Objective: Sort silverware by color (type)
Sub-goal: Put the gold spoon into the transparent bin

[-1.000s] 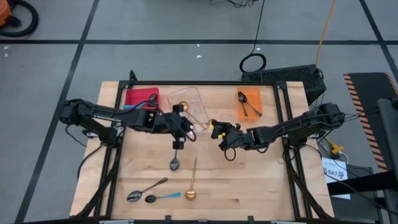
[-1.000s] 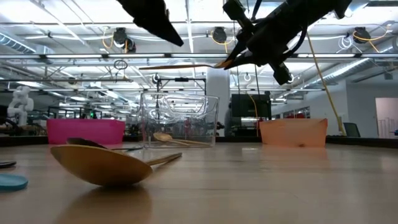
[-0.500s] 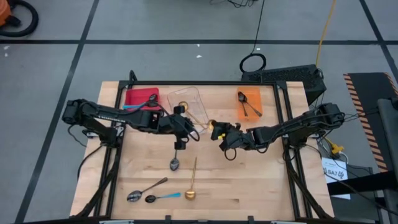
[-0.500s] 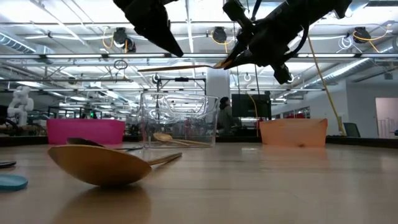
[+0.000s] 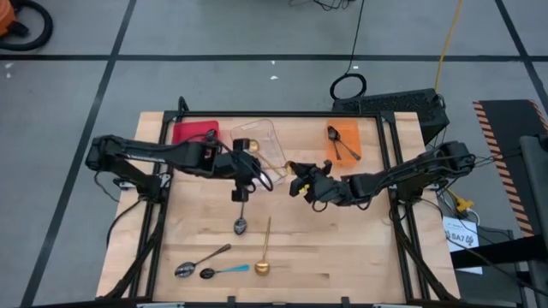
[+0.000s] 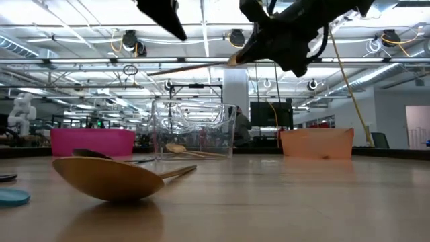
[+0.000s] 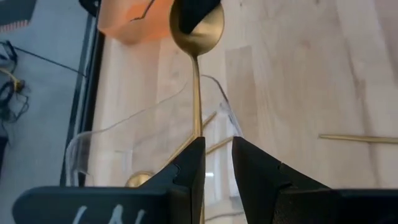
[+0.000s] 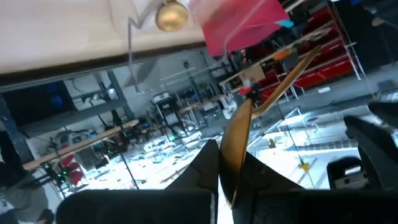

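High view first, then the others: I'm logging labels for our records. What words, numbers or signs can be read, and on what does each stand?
"SA7", or close to it: on a white sheet right of the table; small, so the reading is unsure.
White marks on the body of the left gripper: cut off by the picture's edge, not readable.
Orange-and-black warning stripes on the floor at the right: a sign, no words.

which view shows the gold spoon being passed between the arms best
The left wrist view: the gold spoon shows whole, bowl in the right gripper, handle between the left gripper fingers. The low view shows it as a thin raised line, the right wrist view shows its bowl edge-on and part of its handle, and the high view barely shows it.
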Robot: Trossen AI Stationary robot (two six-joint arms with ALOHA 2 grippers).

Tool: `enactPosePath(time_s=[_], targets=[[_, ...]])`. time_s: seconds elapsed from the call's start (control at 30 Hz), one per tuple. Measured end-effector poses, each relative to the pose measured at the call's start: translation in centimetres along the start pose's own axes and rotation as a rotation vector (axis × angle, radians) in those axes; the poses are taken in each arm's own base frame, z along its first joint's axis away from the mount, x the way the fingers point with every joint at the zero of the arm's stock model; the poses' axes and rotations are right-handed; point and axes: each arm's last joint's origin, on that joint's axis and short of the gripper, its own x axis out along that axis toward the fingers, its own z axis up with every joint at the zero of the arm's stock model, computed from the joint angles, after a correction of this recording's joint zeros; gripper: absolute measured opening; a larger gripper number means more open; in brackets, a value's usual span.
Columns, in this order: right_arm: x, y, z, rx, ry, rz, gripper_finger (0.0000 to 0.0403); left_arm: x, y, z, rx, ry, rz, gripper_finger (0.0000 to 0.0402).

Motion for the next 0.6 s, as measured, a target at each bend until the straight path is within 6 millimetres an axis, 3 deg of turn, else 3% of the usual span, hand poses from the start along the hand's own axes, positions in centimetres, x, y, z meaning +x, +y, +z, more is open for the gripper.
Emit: enactPosePath(time_s=[0.13,0.3,0.4,0.6], targets=[[-0.9,-0.4,0.0,-0.031,-0.013,-0.023,0.0004,-1.8,0.5,0.9,-0.011,-0.023,-0.047,0.0088],[-1.9,-0.7,0.5,-0.042,-0.038,-0.044,0.0004,-1.8,0.8,0.9,-0.066,-0.046,-0.222,0.0089],[-2.2,-0.8,0.8,-0.042,-0.049,-0.050,0.0004,-1.1,0.7,1.2,-0.122,-0.052,-0.268,0.0103],[-2.6,-0.8,1.1,-0.061,-0.044,-0.039,0.0004,1.8,-0.5,1.4,-0.125,0.025,-0.298,0.0179]])
